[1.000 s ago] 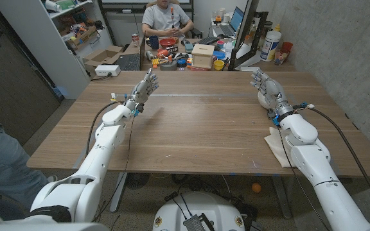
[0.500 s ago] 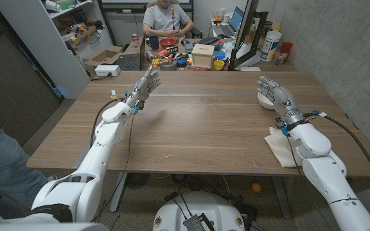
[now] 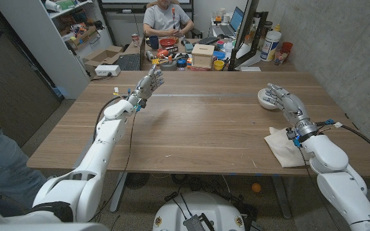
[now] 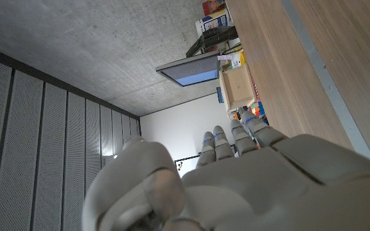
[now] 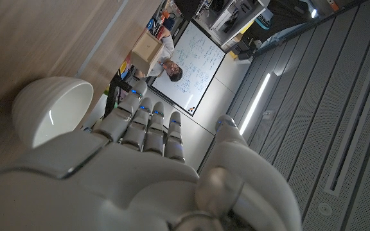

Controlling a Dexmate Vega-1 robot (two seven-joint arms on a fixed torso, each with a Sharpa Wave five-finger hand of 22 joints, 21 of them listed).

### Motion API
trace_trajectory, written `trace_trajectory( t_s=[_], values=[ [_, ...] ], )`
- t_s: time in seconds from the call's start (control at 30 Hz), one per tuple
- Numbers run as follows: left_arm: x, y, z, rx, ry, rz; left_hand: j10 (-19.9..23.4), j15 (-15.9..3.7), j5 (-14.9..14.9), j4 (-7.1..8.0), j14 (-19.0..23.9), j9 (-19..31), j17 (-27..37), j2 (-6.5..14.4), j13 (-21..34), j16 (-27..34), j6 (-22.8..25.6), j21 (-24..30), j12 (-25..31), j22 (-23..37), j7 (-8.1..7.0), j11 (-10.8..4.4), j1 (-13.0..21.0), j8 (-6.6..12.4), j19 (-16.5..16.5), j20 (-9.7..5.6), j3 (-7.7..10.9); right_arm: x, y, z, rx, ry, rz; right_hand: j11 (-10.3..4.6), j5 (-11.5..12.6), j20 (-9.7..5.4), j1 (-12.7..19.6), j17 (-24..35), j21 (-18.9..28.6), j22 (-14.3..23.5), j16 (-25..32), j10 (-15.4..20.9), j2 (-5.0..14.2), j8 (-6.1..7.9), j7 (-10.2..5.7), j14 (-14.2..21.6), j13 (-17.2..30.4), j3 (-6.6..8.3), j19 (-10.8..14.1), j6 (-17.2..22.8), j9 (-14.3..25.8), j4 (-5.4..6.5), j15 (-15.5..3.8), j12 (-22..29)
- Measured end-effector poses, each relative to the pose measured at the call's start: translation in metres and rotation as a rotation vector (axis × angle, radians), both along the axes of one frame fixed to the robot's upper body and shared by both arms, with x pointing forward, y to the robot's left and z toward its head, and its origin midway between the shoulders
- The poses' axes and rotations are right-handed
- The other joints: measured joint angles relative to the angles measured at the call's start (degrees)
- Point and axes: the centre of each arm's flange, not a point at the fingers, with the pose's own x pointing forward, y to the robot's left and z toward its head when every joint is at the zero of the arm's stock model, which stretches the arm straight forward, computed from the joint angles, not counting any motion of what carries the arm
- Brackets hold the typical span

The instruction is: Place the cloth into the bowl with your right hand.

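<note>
Head view shows my right hand (image 3: 286, 102) empty, fingers spread, beside the bowl (image 3: 266, 98). Cloth (image 3: 286, 146) lies back under my forearm, nearer me.

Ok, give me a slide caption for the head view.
Right robot hand open beside the white bowl, beige cloth still on the wooden table.

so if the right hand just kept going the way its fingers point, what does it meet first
Most likely the white bowl: the right hand is open, its fingers aimed that way. Height is unclear, so it may pass over the rim.
</note>
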Motion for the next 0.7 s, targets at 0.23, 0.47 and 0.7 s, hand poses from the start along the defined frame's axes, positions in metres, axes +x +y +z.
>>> trace_trajectory(
  t_s=[0.23,0.47,0.7],
  values=[
    [-0.002,-0.009,0.006,0.023,-0.006,-0.007,0.00,0.00,0.00,0.00,0.00,0.00,0.00,0.00,0.00,0.00,0.00,0.00,0.00,0.00,0.00,0.00,0.00,0.00,-0.03,0.03,0.00,-0.013,-0.008,-0.010,-0.036,0.000,-0.025,0.12,0.38,0.21,1.05,-0.16,0.00,-0.03,0.00,0.91,-1.05,0.31,-0.62,0.21,0.19,-0.41,-0.21,1.05,0.00,-0.56,0.20,0.00],
    [-0.004,-0.014,0.008,0.032,-0.004,-0.008,0.00,0.00,0.00,0.00,0.00,0.00,0.00,0.00,0.00,0.00,0.22,0.00,0.00,0.00,-0.23,0.00,0.00,0.00,-0.31,0.31,0.00,-0.027,-0.016,-0.015,-0.129,-0.015,-0.094,-0.23,1.30,0.20,4.88,-0.16,-0.68,-0.28,-0.49,1.67,-3.54,0.31,-2.07,0.93,0.29,0.39,-0.21,2.04,-0.01,-2.61,-0.30,0.00],
    [-0.008,-0.019,0.010,0.037,-0.007,-0.011,0.00,0.00,0.00,0.00,0.00,0.00,0.00,0.00,0.00,0.00,0.22,0.00,0.00,0.00,-0.23,0.00,0.00,0.00,-0.31,0.31,0.00,-0.039,-0.019,-0.017,-0.285,-0.053,-0.202,-0.51,1.73,1.38,6.71,-0.16,-1.12,-0.43,-0.70,2.54,-4.61,0.64,-2.37,1.54,0.29,0.62,0.10,2.34,-0.01,-2.84,-0.31,0.00]
  ],
)
